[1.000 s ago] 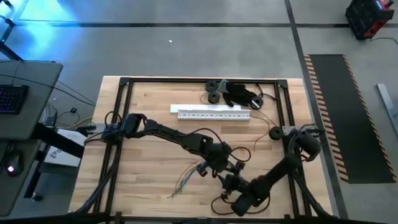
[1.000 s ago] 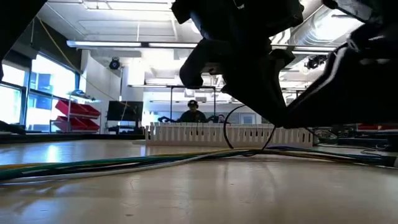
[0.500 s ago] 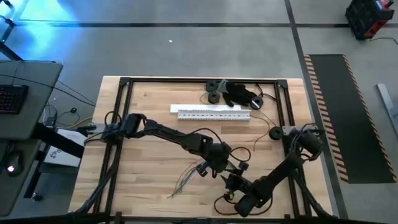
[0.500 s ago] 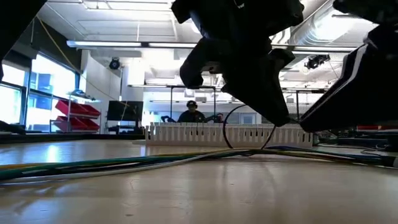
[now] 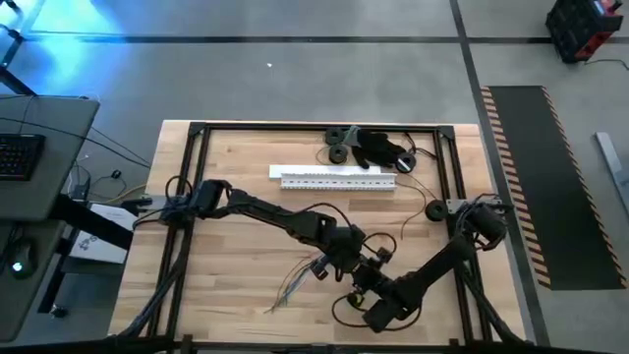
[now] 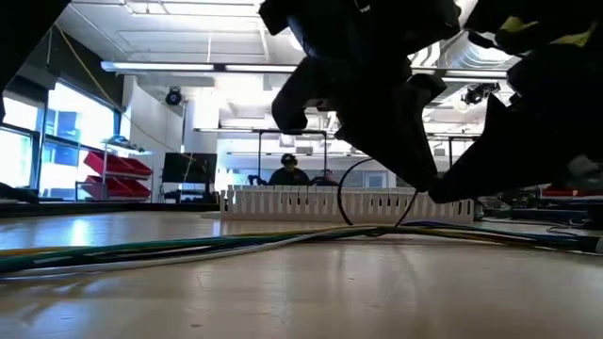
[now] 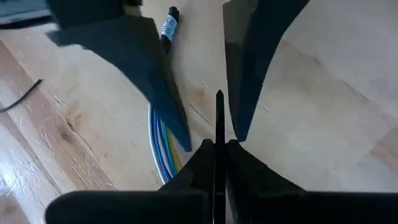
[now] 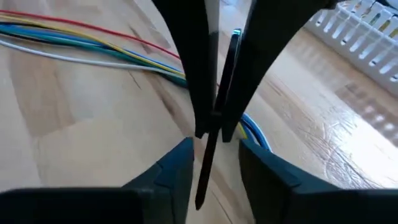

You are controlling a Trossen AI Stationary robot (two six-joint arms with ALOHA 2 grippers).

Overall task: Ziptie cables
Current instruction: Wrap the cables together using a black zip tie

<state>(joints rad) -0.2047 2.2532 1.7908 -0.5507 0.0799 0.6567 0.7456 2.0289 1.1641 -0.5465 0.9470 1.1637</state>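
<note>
While a seated person [image 6: 286, 169] watches beyond the wooden table [image 5: 246, 236], both grippers meet over the cables [image 5: 292, 283], left gripper [image 7: 217, 134] pinching a thin dark stick [image 7: 219, 155], right gripper's [image 8: 214, 146] fingers slightly parted around it.

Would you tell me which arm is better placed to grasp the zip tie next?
Likely right: the open right tool straddles the zip tie, whereas the left tool is shut on it beside the cables.

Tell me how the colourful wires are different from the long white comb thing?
The cables are thin, bendy and many-coloured; the white strip is one stiff, straight, white piece with a row of teeth. The cables lie fanned out toward the table's front; the white strip lies farther back. Both rest flat on the wooden table.
</note>
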